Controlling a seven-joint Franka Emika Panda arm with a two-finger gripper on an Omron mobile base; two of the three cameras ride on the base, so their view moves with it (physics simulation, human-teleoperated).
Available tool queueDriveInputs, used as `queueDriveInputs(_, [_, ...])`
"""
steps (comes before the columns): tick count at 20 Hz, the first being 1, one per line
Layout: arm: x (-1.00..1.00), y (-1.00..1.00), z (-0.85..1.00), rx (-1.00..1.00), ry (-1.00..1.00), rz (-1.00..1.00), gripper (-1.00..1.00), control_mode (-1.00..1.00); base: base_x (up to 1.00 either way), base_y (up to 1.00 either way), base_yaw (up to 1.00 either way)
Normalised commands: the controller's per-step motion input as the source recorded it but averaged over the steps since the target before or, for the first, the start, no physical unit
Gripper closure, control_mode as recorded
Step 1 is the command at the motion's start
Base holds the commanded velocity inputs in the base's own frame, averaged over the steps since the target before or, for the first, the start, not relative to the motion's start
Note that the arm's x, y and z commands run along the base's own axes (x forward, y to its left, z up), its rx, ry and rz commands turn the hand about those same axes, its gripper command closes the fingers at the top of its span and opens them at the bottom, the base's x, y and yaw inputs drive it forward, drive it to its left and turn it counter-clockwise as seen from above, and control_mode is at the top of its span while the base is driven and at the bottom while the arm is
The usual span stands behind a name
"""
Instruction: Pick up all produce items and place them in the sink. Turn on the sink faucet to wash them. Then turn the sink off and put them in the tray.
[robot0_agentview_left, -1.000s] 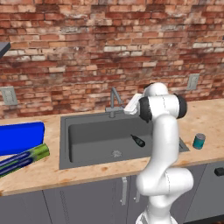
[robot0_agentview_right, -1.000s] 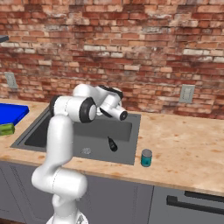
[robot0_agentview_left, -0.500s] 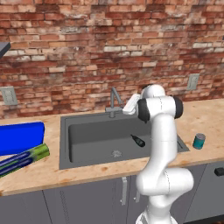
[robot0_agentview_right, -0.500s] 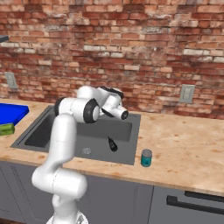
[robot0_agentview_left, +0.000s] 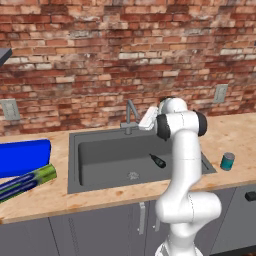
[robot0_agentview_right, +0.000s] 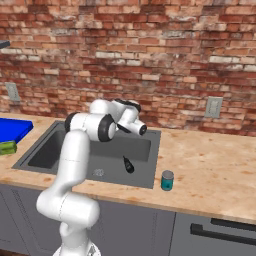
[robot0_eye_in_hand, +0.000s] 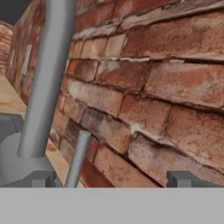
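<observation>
Left base view is showing a light wooden counter (robot0_agentview_left: 235, 137) running under a red brick wall (robot0_agentview_left: 100, 60), with grey cabinet fronts (robot0_agentview_left: 100, 232) sitting below. The dark sink (robot0_agentview_left: 107, 150) is lying recessed in it, and the near-black produce (robot0_agentview_left: 158, 160) is resting on the basin floor toward the right side. The faucet (robot0_agentview_left: 130, 116) is standing at the back rim, and the gripper (robot0_eye_in_hand: 109, 180) is hovering right beside it, jaws spread wide and holding nothing. The blue tray (robot0_agentview_left: 24, 157) is sitting at far left, a striped box (robot0_agentview_left: 27, 182) lying in front of it. A teal can (robot0_agentview_left: 227, 161) is standing right of the sink.
</observation>
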Motion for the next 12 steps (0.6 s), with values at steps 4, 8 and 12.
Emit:
queueDriveInputs(4, [0.24, 0.09, 0.00, 0.00, 0.02, 0.00, -1.00, -1.00, 0.00, 0.00, 0.00])
queueDriveInputs(8, [0.10, 0.15, -0.01, 0.00, 0.03, 0.00, -1.00, -1.00, 0.00, 0.00, 0.00])
queueDriveInputs(12, [0.06, 0.25, -0.08, 0.00, 0.05, 0.00, 1.00, -1.00, 0.00, 0.00, 0.00])
